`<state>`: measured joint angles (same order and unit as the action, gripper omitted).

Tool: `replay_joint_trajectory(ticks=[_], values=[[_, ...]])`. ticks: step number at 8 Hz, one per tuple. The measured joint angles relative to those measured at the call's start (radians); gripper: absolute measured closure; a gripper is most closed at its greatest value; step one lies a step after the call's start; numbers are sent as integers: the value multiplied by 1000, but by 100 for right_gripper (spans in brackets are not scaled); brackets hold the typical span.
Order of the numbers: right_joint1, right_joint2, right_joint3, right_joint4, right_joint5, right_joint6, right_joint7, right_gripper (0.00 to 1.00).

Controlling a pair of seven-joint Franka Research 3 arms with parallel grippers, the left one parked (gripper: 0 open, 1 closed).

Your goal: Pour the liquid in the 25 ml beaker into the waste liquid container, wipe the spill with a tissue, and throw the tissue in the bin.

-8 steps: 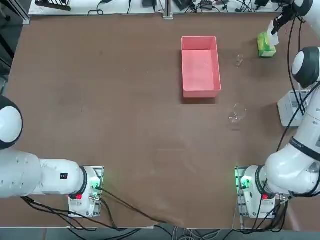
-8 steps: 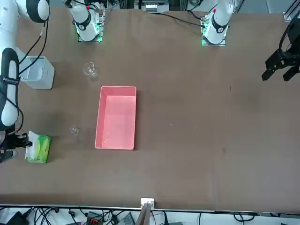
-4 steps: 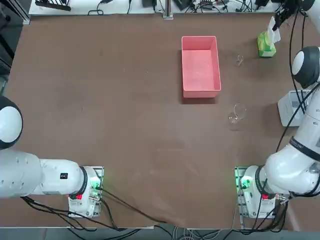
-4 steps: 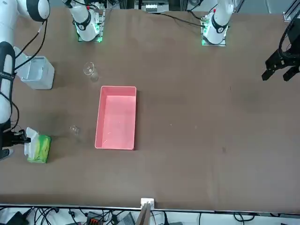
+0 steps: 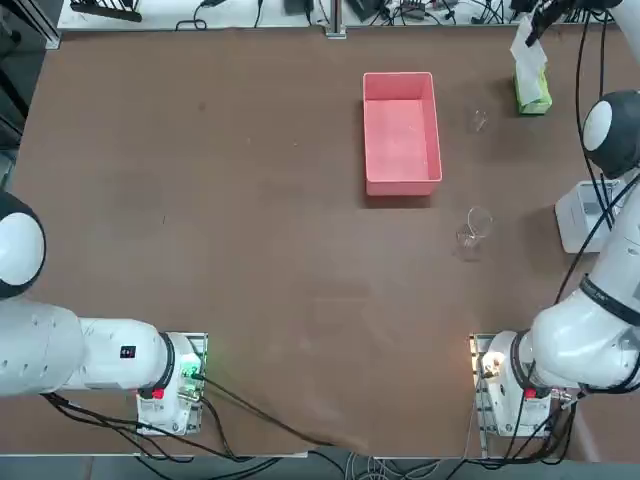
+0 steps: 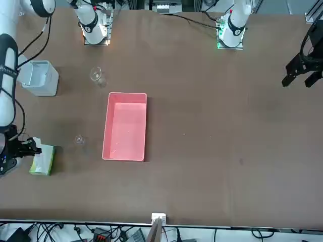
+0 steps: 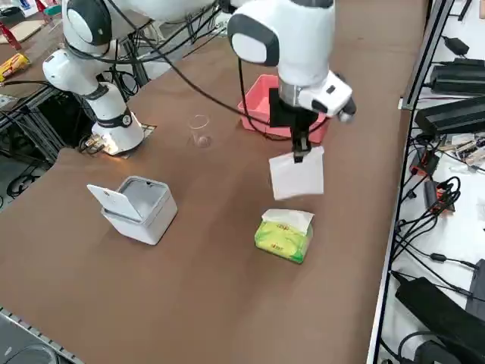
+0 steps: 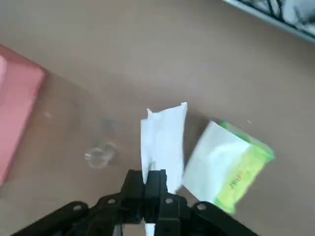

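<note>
I have raised my right gripper (image 7: 298, 157) off the green tissue pack (image 7: 284, 234), drawing the tissue (image 7: 297, 176) clear of it.

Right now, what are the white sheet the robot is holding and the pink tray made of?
The tissue looks like thin matte paper: it hangs limp and slightly creased from the shut right pincer. The waste liquid container looks like smooth moulded plastic, with even pink walls, probably rigid.
</note>
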<state>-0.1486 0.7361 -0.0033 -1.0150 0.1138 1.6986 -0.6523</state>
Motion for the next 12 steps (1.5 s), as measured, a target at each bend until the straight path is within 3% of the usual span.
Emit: replay_joint_trajectory(ticks=[3,4,6,12], values=[[7,-30,123,-1,11,-11,5,99],[13,-28,147,-12,63,-12,9,99],[32,-12,155,-64,223,-12,9,99],[60,31,156,-191,387,37,9,97]])
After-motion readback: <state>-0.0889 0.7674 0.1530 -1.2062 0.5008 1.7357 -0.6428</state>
